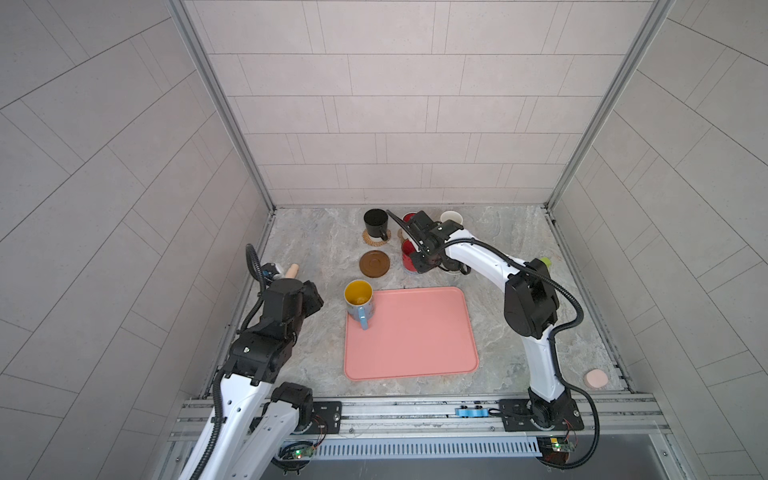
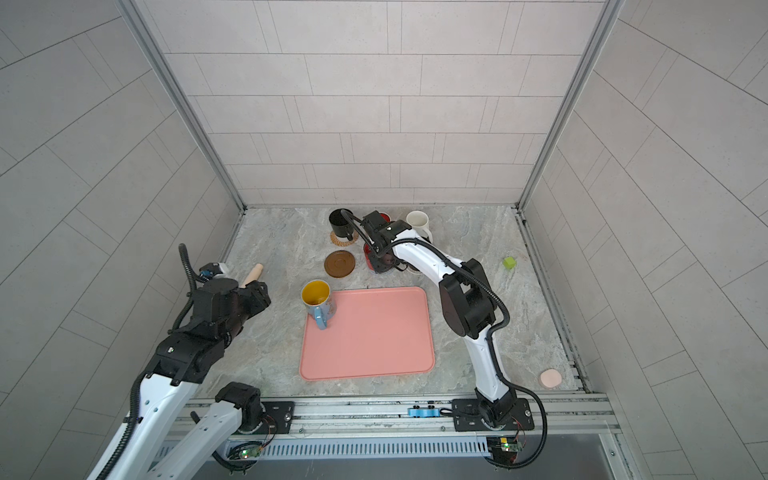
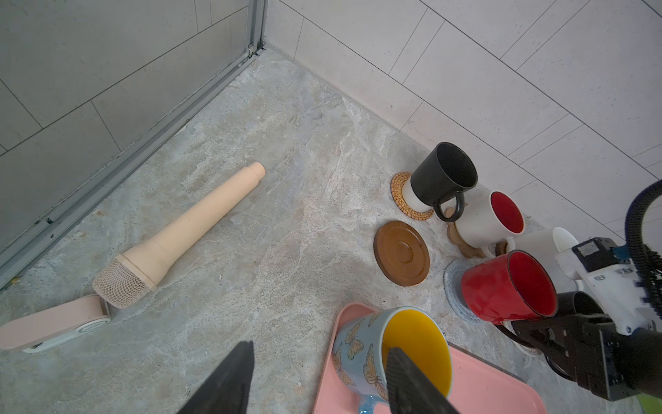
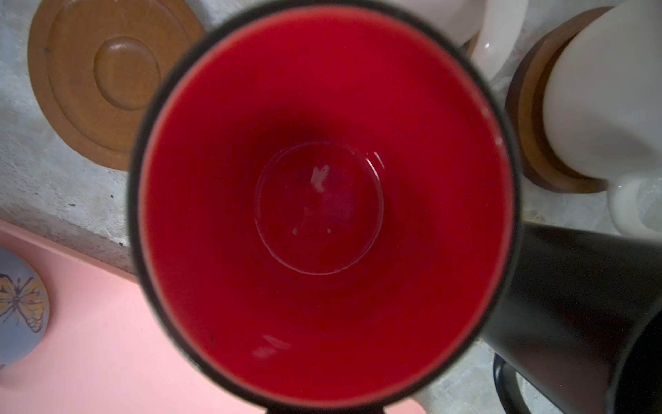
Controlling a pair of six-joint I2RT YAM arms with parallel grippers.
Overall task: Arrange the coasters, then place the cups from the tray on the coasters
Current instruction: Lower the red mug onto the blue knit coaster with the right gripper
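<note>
Item: blue mug (image 1: pixel 358 300), butterfly print, yellow inside. It stands upright on the far left corner of the pink tray (image 1: pixel 415 340), handle toward the near edge, and is the only mug on the tray. Position relative to the left gripper (image 3: pixel 318 347): the mug is just ahead and toward its right side. In the left wrist view one fingertip (image 3: pixel 399 365) overlaps the mug's mouth, while both top views show a strip of bare table (image 1: pixel 299 249) between gripper and mug. Left gripper state: jaws about half apart, nothing between them, nothing touched. Open room: the tray surface beyond the mug is bare, and the marble left of the tray is free up to a peach toy microphone (image 3: pixel 193 225) lying near the left wall. One brown wooden disc (image 1: pixel 374 263) lies uncovered just past the tray's far left corner, between the blue mug and a black mug (image 1: pixel 376 224) that stands on the rattan coaster (image 3: pixel 399 193). Crowded side: the red mug (image 3: pixel 501 286) is over the grey-blue coaster (image 3: pixel 452 286), with the white red-lined mug (image 3: pixel 483 218), plain white mug (image 2: pixel 417 222) and second black mug (image 4: pixel 573 304) packed close around it. Right gripper (image 3: pixel 519 327): directly above the red mug, jaws closed on it at its handle side. The right wrist view looks straight down into the red interior, and the fingers are mostly out of sight.
</note>
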